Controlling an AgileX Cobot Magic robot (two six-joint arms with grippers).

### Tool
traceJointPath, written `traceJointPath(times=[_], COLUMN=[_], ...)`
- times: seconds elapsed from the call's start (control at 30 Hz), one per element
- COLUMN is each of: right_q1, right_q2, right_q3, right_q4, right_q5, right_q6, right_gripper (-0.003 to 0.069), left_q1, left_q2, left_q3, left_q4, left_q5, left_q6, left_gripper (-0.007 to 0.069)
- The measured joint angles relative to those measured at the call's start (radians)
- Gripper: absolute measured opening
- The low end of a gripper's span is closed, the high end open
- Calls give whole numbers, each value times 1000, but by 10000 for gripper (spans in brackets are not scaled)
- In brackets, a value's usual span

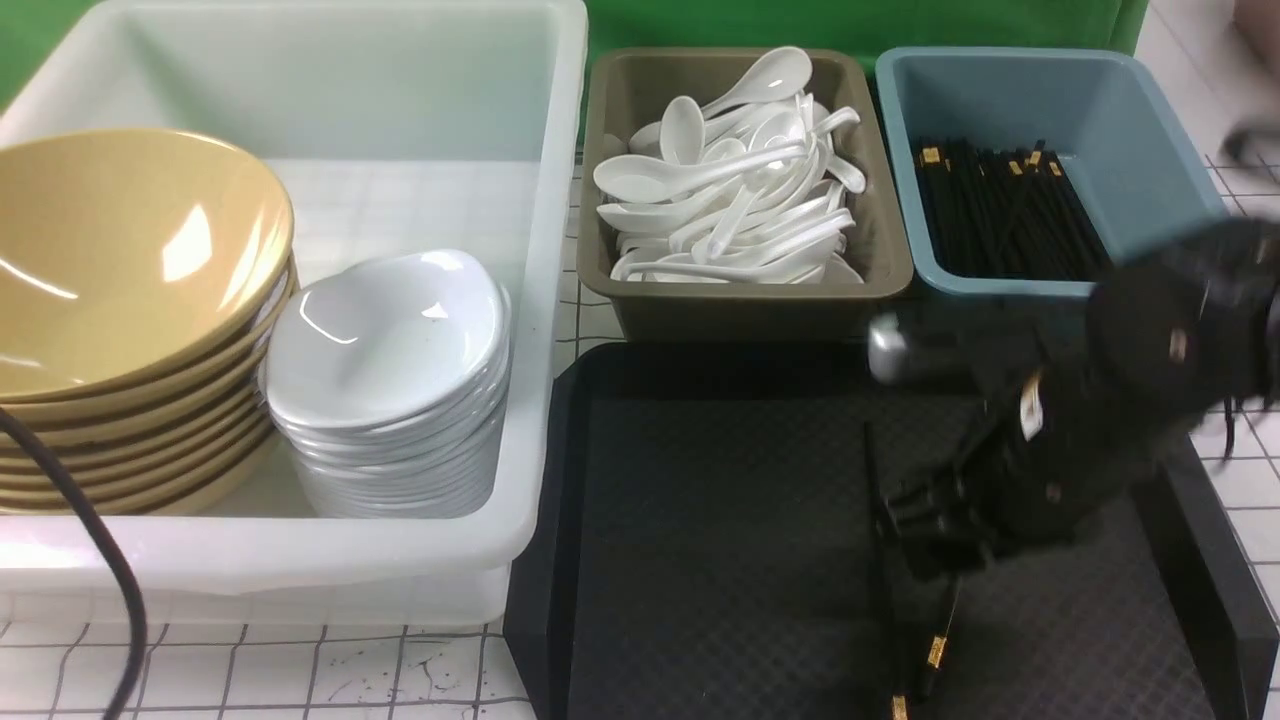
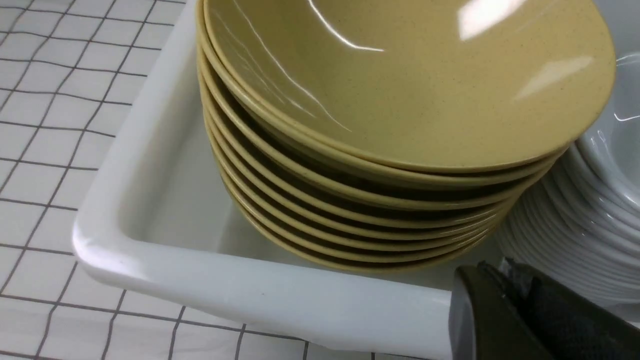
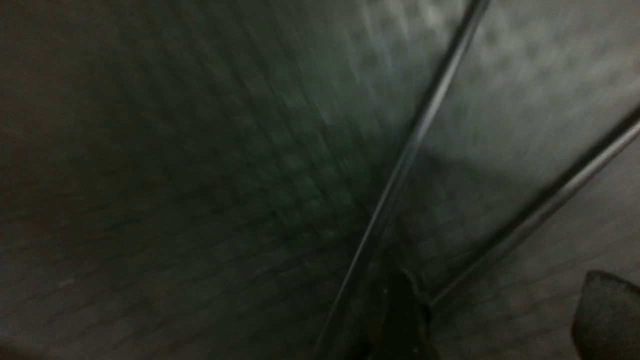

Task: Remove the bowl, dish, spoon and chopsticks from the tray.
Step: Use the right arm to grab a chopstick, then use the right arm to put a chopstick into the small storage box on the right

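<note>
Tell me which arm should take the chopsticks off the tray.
Right. The right gripper hangs open just over the chopsticks on the tray; the left gripper, shut, sits away by the white tub.

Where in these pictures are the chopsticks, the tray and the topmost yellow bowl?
chopsticks (image 3: pixel 401 165): right wrist view, middle of one stick.
tray (image 1: pixel 720 520): front view, bare textured floor.
topmost yellow bowl (image 2: pixel 400 85): left wrist view, inner surface.

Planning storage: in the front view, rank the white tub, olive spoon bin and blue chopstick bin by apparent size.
Largest: white tub; then olive spoon bin and blue chopstick bin, too alike to rank.
</note>
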Motion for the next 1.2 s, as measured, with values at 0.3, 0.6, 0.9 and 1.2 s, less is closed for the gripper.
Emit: traceJointPath(times=[0.3, 0.6, 0.9, 1.2], right_q1=[0, 0, 0, -1], right_q2=[103, 109, 32, -259], right_q3=[31, 23, 28, -34], right_q4=[-28, -96, -105, -150], right_q5=[-102, -35, 40, 165], right_q6=[15, -41, -69, -142], right_gripper=[353, 125, 83, 83], left_q1=[-5, -5, -5, -5], left_q2=[0, 0, 0, 0], left_q3=[76, 77, 77, 77], left_q4=[-21, -21, -21, -21], left_q5=[-97, -117, -146, -145], left_q6=[0, 0, 0, 0], left_gripper=[-12, -12, -12, -12])
